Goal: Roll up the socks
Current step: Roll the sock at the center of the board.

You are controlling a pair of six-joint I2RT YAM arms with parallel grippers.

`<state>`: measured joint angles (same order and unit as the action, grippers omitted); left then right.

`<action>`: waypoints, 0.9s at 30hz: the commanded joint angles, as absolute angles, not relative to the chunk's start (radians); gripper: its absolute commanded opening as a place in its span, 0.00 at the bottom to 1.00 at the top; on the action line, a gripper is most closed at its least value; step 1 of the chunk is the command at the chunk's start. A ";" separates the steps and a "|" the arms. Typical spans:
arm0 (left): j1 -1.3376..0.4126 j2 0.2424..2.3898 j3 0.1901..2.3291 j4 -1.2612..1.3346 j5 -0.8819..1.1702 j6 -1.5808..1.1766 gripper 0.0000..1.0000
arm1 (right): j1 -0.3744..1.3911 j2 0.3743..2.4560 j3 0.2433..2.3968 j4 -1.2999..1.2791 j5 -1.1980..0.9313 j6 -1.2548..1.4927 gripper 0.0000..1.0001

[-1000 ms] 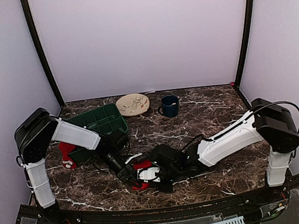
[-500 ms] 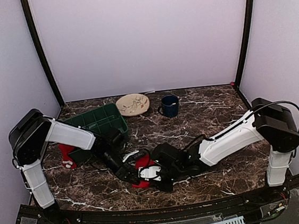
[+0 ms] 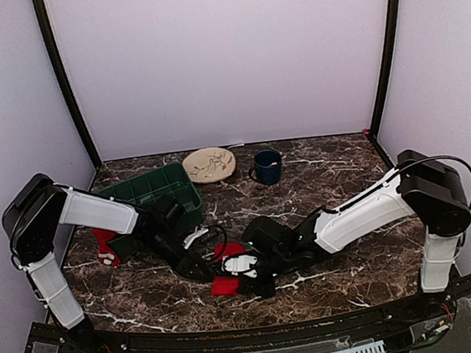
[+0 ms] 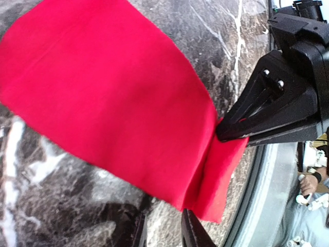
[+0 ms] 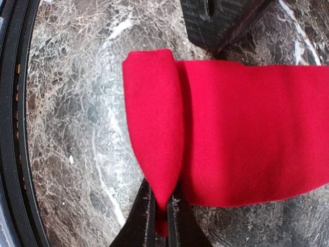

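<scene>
One red sock (image 3: 226,284) lies flat on the marble near the front edge, its near end folded over once. In the right wrist view my right gripper (image 5: 162,213) is shut on the tip of that fold (image 5: 154,128), with the rest of the sock (image 5: 247,139) spread to the right. In the top view the right gripper (image 3: 244,278) sits just right of the sock. My left gripper (image 4: 162,231) is open just short of the sock's edge (image 4: 103,92), holding nothing; from above it (image 3: 201,267) lies to the sock's left. A second red sock (image 3: 103,241) lies left of the green bin.
A green bin (image 3: 158,197) stands at the back left, behind the left arm. A cream plate (image 3: 209,164) and a dark blue mug (image 3: 266,166) sit near the back wall. The black front rail (image 3: 235,332) runs close below the sock.
My left gripper has let go of the sock, opened a little and drawn back to the left. The right gripper keeps its pinch on the folded end, and the sock now lies flatter.
</scene>
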<state>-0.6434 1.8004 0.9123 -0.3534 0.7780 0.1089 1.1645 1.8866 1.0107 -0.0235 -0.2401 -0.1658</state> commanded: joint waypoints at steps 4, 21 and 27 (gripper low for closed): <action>-0.632 1.692 0.868 -0.289 0.664 0.083 0.25 | 1.113 1.901 1.036 -0.142 -0.380 -0.118 0.03; -0.689 1.449 0.717 -0.110 0.552 0.088 0.24 | 1.015 2.012 1.192 -0.308 -0.669 -0.074 0.03; -0.810 1.466 0.739 -0.115 0.458 0.149 0.25 | 0.997 2.042 1.228 -0.353 -0.720 -0.066 0.04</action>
<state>-0.7490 1.4712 0.7338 -0.1230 0.5243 0.0956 1.0092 2.0155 1.1999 -0.2989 -0.6563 -0.0807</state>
